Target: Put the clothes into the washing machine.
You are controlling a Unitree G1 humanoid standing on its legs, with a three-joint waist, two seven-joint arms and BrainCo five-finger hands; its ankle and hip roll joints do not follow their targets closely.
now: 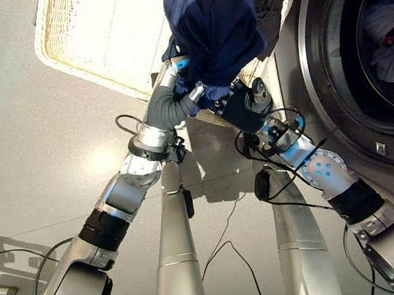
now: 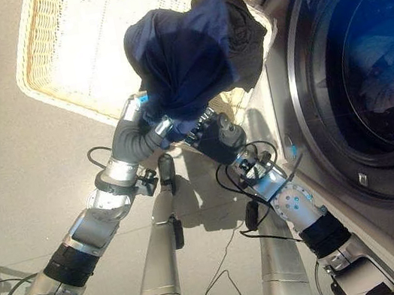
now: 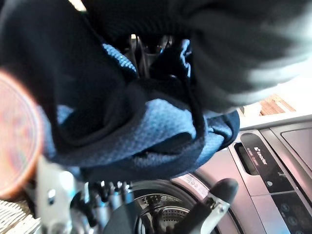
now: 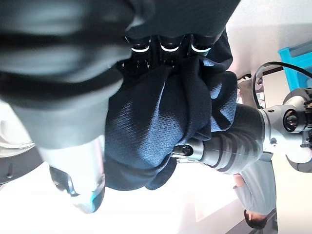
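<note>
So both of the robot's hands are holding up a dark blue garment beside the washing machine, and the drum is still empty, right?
Not quite. Only the left hand lifts the dark blue garment beside the washing machine, and the left eye view shows clothes already in the drum.

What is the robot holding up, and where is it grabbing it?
A dark blue garment, held up from underneath by the left hand. The cloth hides the fingers.

Both arms raised, wrists close together. Left hand (image 2: 148, 122) and right hand (image 2: 211, 131) side by side, fingers buried in dark cloth, the left hand's curled into it, the right hand's spread open, though mostly hidden.
</note>
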